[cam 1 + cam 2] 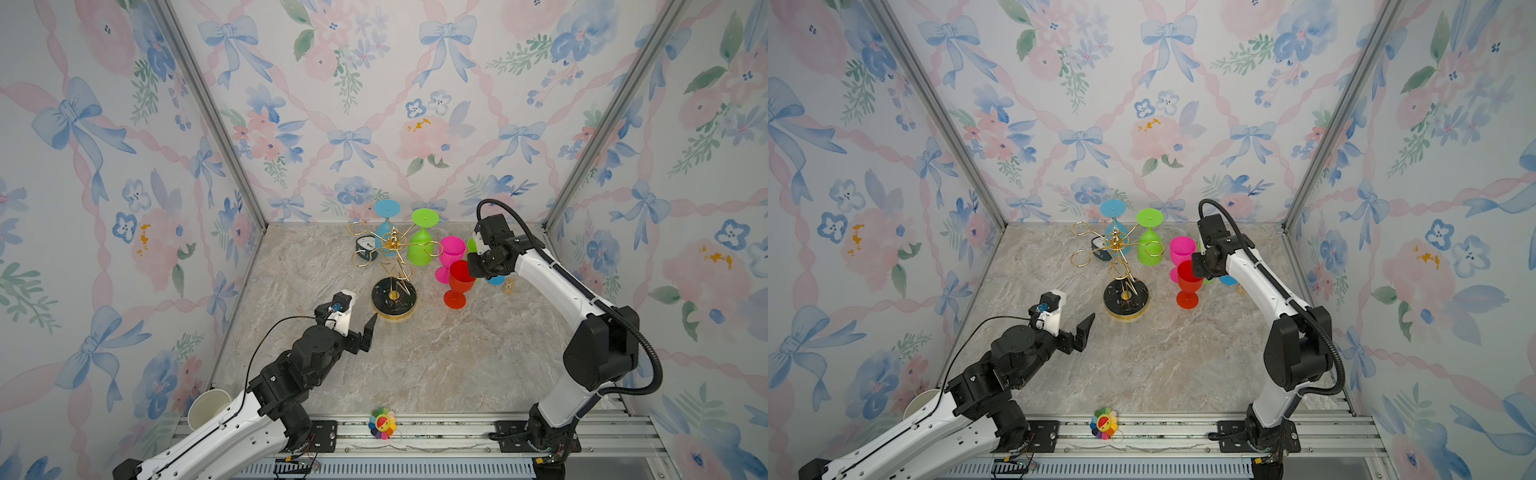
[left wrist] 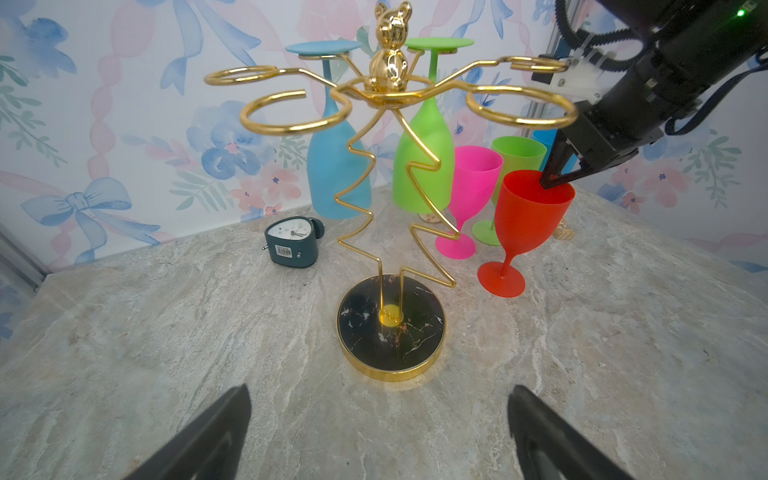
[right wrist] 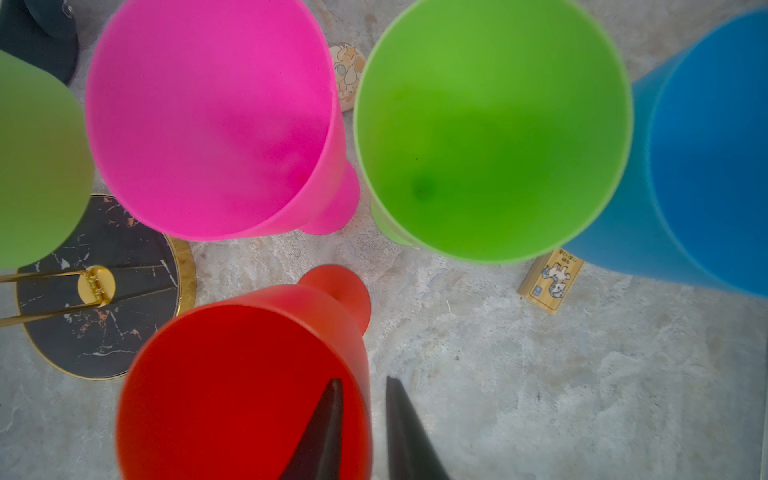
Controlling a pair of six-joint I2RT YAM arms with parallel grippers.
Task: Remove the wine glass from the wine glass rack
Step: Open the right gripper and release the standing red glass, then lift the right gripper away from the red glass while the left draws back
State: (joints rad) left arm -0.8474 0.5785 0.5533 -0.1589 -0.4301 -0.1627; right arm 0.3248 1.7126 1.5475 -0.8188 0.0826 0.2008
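Because the arm's own wrist hides the right tool in both top views, its state must be read from the wrist views. The right wrist view shows the right tool with its jaws slightly parted, astride the rim of the red wine glass. One finger is inside the bowl and the other is outside, with bare bench visible between the outer finger and the glass wall. Only this view shows the upright green glass, the upright blue glass and a small wooden block clearly.

The left wrist view shows the left tool with its jaws spread wide and gripping nothing. It faces the wine glass rack from the front-edge side. Only this view resolves the gold bear on top of the rack and the clock beyond it.

The hanging blue glass and the hanging green glass are suspended upside down from loops on the rear-edge side of the rack.

The rack stands midway between the left and right edges of the bench, nearer the rear edge. The red wine glass stands upright on the bench, off the rack, near its base on the right-edge side. The pink glass is just behind it.
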